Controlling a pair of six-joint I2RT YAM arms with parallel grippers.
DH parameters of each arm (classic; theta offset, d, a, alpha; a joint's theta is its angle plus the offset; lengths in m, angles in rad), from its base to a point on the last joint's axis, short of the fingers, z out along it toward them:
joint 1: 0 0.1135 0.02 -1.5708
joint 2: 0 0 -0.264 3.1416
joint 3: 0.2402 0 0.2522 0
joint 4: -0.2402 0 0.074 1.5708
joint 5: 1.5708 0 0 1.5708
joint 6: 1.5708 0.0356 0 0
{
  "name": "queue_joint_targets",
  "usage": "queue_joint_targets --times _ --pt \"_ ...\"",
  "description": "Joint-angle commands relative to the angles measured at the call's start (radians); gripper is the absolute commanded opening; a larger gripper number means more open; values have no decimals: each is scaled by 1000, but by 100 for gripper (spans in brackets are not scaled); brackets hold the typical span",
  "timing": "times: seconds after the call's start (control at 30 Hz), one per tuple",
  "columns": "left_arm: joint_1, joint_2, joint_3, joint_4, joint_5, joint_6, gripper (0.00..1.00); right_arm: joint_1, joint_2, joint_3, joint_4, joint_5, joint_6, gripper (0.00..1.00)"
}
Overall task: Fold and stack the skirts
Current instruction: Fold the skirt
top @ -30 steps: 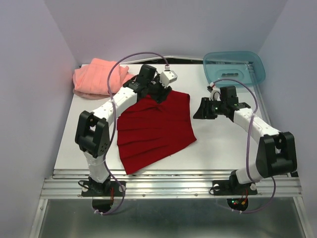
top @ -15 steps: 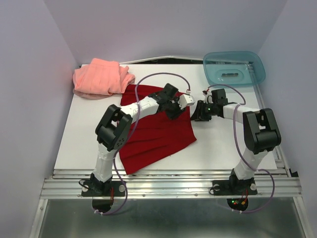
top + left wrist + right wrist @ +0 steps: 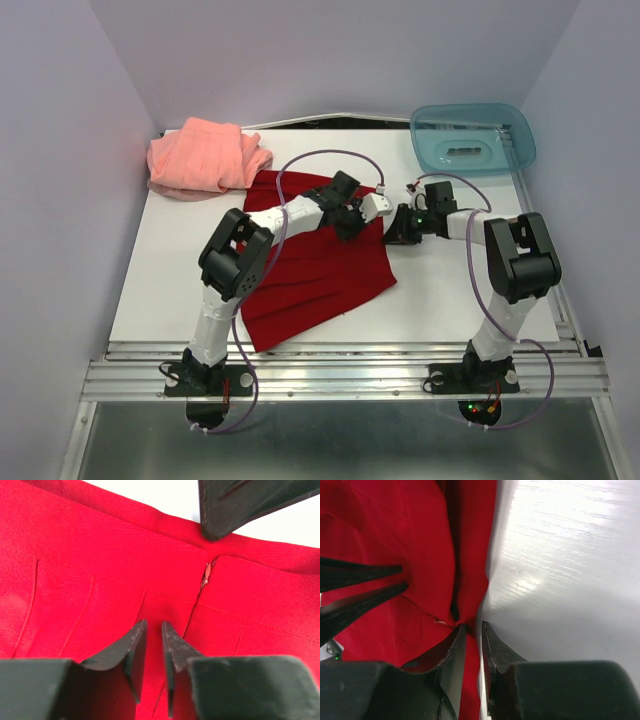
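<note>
Here both grippers meet at the middle of the right edge of the red skirt point(image 3: 315, 275): left gripper point(image 3: 153, 626) over the cloth, right gripper point(image 3: 473, 626) astride its edge, jaws a slit apart, grip unclear. The pink skirt point(image 3: 205, 158) lies beyond its far-left corner.

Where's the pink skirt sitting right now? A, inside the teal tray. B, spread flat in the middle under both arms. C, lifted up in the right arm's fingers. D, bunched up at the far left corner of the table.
D: the pink skirt lies rumpled at the far left corner of the table, well away from the teal tray at the far right.
</note>
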Motion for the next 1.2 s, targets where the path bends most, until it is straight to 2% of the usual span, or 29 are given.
queue_joint_targets --times 0.0,0.07,0.17,0.23,0.27,0.3,0.33,0.47,0.57,0.6,0.73,0.9,1.17 --pt "-8 -26 10 36 38 10 18 3 41 -5 29 -16 1 25" --pt "-8 -35 12 34 56 8 6 3 51 -10 33 -30 10 24" --pt "-14 -46 18 27 56 8 2 3 52 -16 42 -36 15 24" --pt "-15 -48 29 16 56 -1 13 3 52 -19 42 -28 15 24" --pt "-17 -51 30 14 64 -4 22 3 49 -22 45 -27 19 24" --pt "-18 -55 29 14 70 -6 36 3 46 -24 47 -22 22 23" --pt "-22 -57 23 19 71 -7 41 3 38 -28 50 -15 24 22" --pt "-41 -35 26 24 35 -1 54 3 35 -22 30 51 18 15" --pt "-48 -11 26 27 22 0 55 3 29 -13 -2 123 2 14" --pt "-49 1 30 27 18 0 54 3 28 -13 -10 134 -4 14" --pt "-51 29 38 27 -8 0 25 14 31 -8 -37 174 -34 14" --pt "-51 3 26 27 12 11 0 32 63 4 -54 180 -44 14" --pt "-52 -49 16 34 62 7 0 42 74 7 -44 170 -33 13"
